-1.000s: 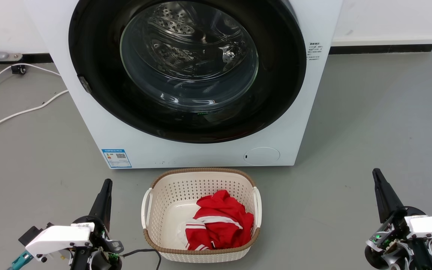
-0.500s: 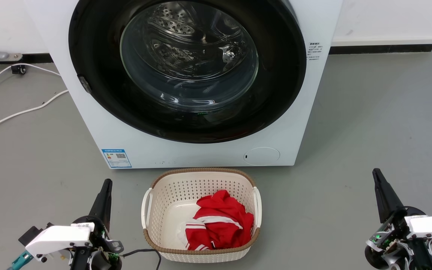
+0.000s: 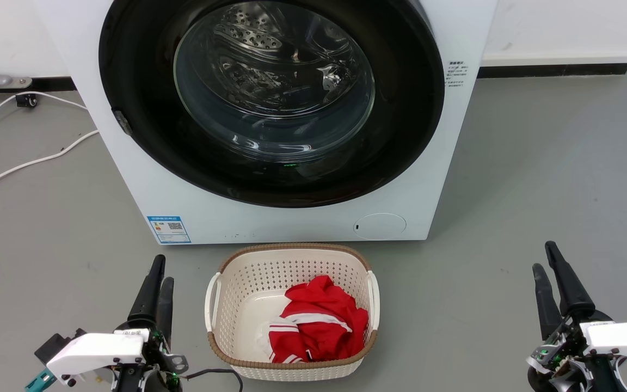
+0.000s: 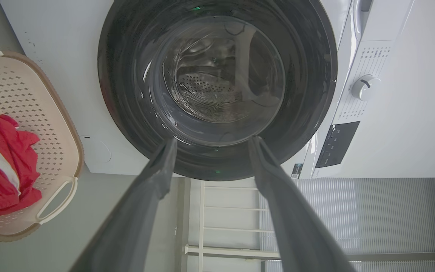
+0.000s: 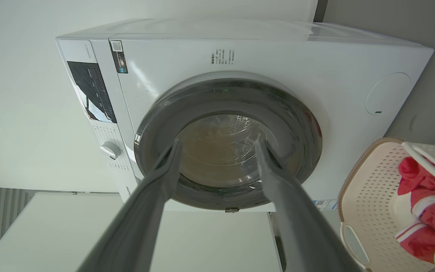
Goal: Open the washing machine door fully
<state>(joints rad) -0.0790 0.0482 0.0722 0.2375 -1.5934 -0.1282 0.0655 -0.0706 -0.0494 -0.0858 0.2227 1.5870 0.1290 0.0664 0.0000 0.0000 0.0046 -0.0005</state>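
- While nothing lies between them, the two dark fingers of the left gripper (image 4: 212, 140) stand apart and empty. In the left wrist view they rise from the bottom centre, aimed at the washing machine door (image 4: 217, 81).
- Likewise parted and empty, the right gripper (image 5: 217, 141) points its fingers up the centre of the right wrist view, towards the same door.
- Both grippers sit at the bottom corners of the head view, well apart from the washing machine (image 3: 145, 190). I judge this a ready pose, spread so either arm can reach forward.
- Between them, at bottom centre, the laundry basket (image 3: 292, 247) holds a red garment (image 3: 319, 321). It is just beside the machine's foot, probably staged for loading afterwards.
- Beyond it the door takes the upper middle of the head view, lying shut against the machine's white front, so the task looks not yet begun.
- A small grey tab (image 3: 123, 122) sits on the door's left edge in the head view. Whether it is latch or hinge I cannot tell, so which edge to pull is a judgement.
- The basket may stand in the door's swing path, which is worth minding.
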